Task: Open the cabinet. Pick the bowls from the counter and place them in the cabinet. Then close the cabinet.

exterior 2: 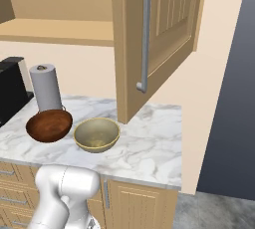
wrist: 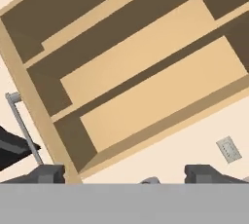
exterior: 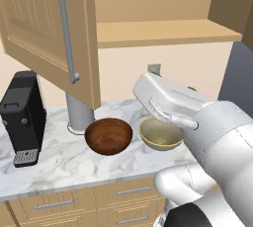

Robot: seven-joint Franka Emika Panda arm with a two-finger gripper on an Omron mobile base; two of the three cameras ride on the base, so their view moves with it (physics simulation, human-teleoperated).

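The gripper (wrist: 124,173) points up into the open cabinet (wrist: 146,86), and its 2 dark fingertips (wrist: 46,173) stand far apart at the bottom of the hand view, spread wide with nothing between them and touching nothing. Through that gap the cabinet's bare wooden shelf (wrist: 141,57) and floor panel run tilted across the view, with a small wall outlet (wrist: 228,149) below them on the cream wall. In the left base view the left door (exterior: 49,28) is swung out toward the camera with its long grey bar handle (exterior: 66,28); in the right base view the right door (exterior 2: 159,34) hangs open in the same way. The 2 bowls sit on the white marble counter (exterior: 64,164), just beside each other: the dark reddish-brown bowl (exterior: 108,135) to the left, the pale beige-olive bowl (exterior: 159,133) to the right, partly behind the white arm. A paper towel roll (exterior 2: 46,87) stands just behind the brown bowl, and a black coffee machine (exterior: 22,117) sits at the counter's left end.
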